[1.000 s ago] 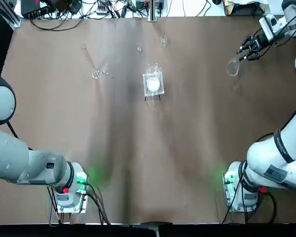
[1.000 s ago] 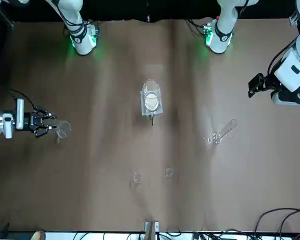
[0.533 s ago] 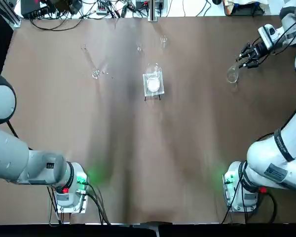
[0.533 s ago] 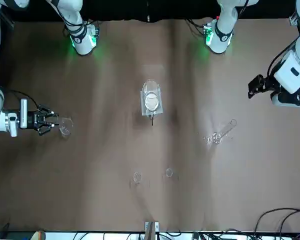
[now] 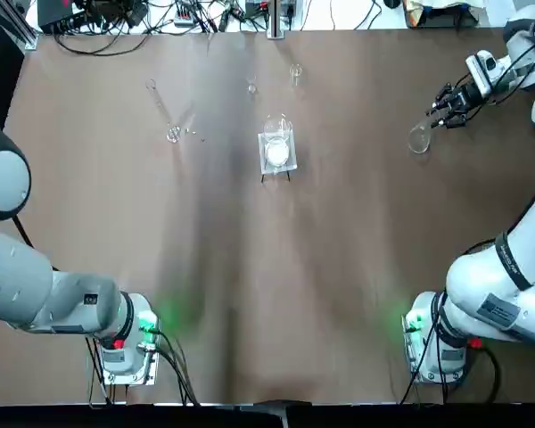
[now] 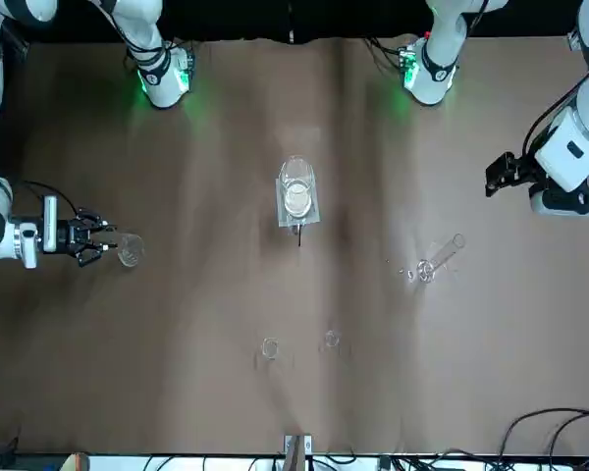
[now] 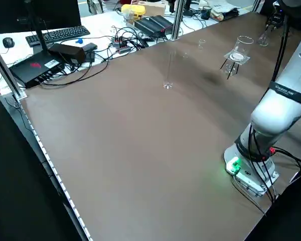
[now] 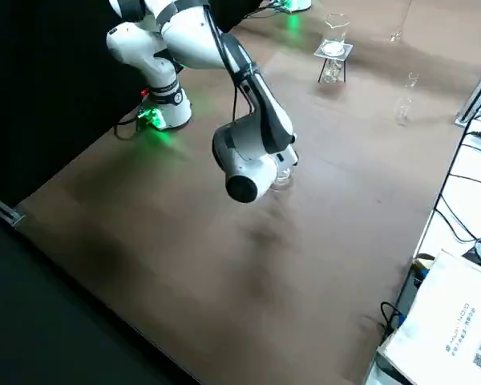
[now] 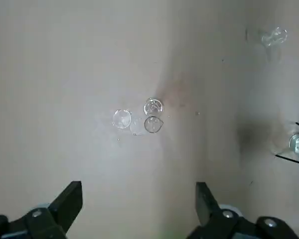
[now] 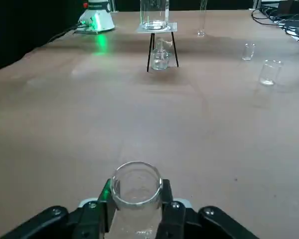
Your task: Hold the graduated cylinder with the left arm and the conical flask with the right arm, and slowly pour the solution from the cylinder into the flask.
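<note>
Currently the R gripper (image 10: 137,200) is closed on the conical flask (image 10: 136,219), w/ one finger on each side of the glass; both are over the robot's far R part of the surface (image 5: 339,267). The L gripper (image 9: 139,204) is over the L side, fingers wide apart w/ nothing btwn them. Its wrist cam looks down on the grad. cylinder (image 7: 169,73), which stands upright on the L half of the surface, untouched.

Btwn the two arms, approx. mid-surface, is a tripod stand (image 10: 150,50) w/ a square plate on top, carrying a clear beaker (image 10: 154,14); a small glass vessel (image 10: 160,59) sits under the plate. Farther from the arm bases are 2 small glass cups (image 5: 296,75) (image 5: 252,89), standing apart. Cables etc. (image 5: 116,40) lie past the far edge.
</note>
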You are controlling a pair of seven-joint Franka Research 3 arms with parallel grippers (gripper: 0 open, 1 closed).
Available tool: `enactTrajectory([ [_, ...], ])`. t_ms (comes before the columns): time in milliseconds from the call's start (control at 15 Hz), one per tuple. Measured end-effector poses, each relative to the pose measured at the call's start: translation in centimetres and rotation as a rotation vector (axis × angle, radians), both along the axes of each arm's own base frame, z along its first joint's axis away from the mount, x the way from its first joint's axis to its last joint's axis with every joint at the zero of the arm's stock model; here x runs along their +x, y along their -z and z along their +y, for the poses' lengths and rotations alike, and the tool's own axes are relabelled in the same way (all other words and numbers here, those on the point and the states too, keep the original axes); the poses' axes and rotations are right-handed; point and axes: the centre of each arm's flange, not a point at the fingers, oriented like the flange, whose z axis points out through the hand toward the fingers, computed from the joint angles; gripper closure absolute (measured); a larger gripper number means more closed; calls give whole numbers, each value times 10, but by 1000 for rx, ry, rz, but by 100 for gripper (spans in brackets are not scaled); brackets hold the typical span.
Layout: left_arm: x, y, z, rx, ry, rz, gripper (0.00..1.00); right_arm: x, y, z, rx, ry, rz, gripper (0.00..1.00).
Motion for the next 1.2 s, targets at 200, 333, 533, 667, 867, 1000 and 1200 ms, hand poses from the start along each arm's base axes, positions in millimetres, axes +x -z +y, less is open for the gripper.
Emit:
enactTrajectory([
  [200, 0, 0, 0, 0, 0, 0, 0, -1, 9, -10, -17, 13, -20, 61],
  [333, 0, 0, 0, 0, 0, 0, 0, -2, 9, -11, -17, 14, -22, 61],
  [533, 0, 0, 0, 0, 0, 0, 0, -2, 9, -11, -16, 14, -22, 61],
  [667, 0, 0, 1, 0, -3, 0, 0, -3, 9, -11, -13, 14, -17, 60],
  [867, 1, 0, 5, 0, -10, -1, 0, -4, 9, -9, -3, 17, 10, 43],
  [1000, 1, 0, 7, 0, -12, -2, 0, -5, 7, -10, 6, 20, 23, 25],
  [1200, 1, -1, 7, 0, -12, -2, 0, 0, -6, -25, 1, 44, 21, 0],
])
